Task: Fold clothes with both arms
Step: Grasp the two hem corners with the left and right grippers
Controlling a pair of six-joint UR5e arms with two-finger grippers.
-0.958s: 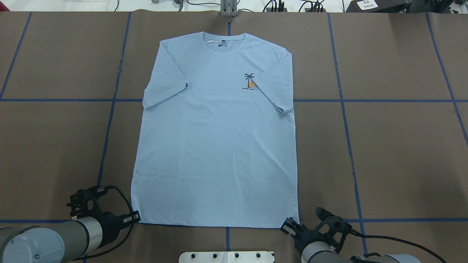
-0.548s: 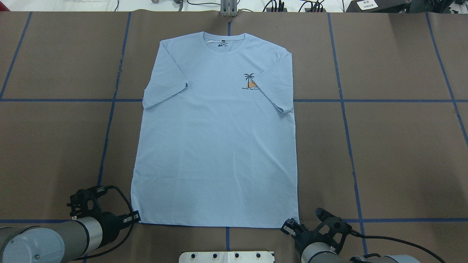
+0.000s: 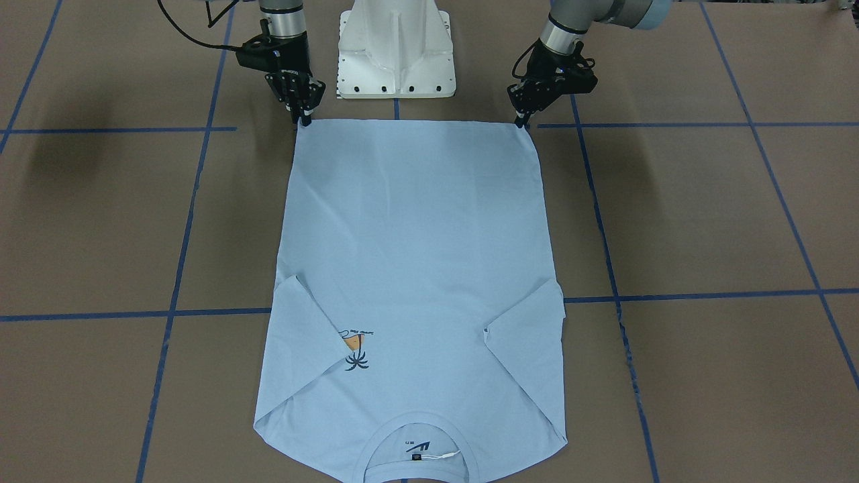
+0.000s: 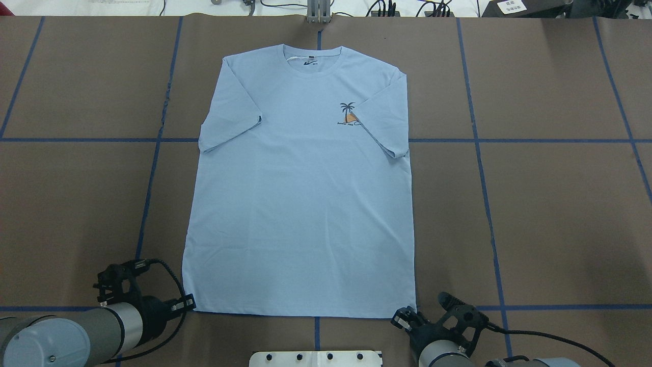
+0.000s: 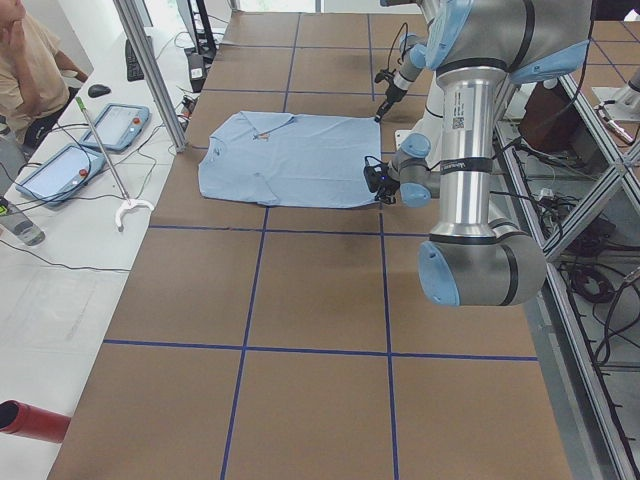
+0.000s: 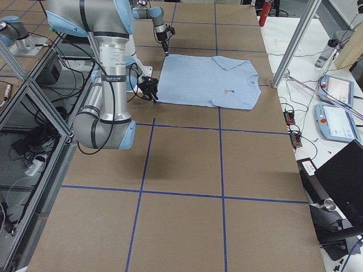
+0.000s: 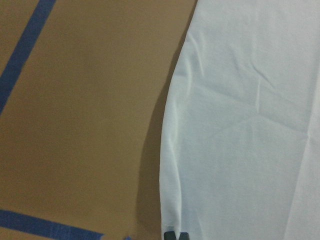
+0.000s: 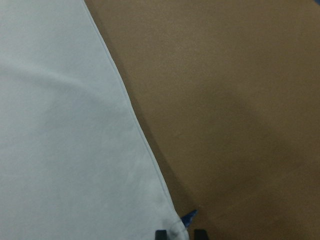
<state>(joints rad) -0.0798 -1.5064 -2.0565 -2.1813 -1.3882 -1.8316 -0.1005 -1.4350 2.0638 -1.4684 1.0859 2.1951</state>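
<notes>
The light blue T-shirt lies flat on the brown table, collar at the far side, both sleeves folded inward, with the palm print on the chest. It also shows in the front-facing view. My left gripper sits at the near left hem corner. In the left wrist view its tips are pressed together on that corner. My right gripper is at the near right hem corner. In the right wrist view its tips stand slightly apart around the corner, with blue tape showing between them.
The white pedestal base stands between the arms at the near table edge. Blue tape lines grid the brown table. A metal post stands beyond the collar. A person and tablets are at a side bench.
My right gripper has closed partway at the hem corner. The left gripper and the shirt have not moved.
</notes>
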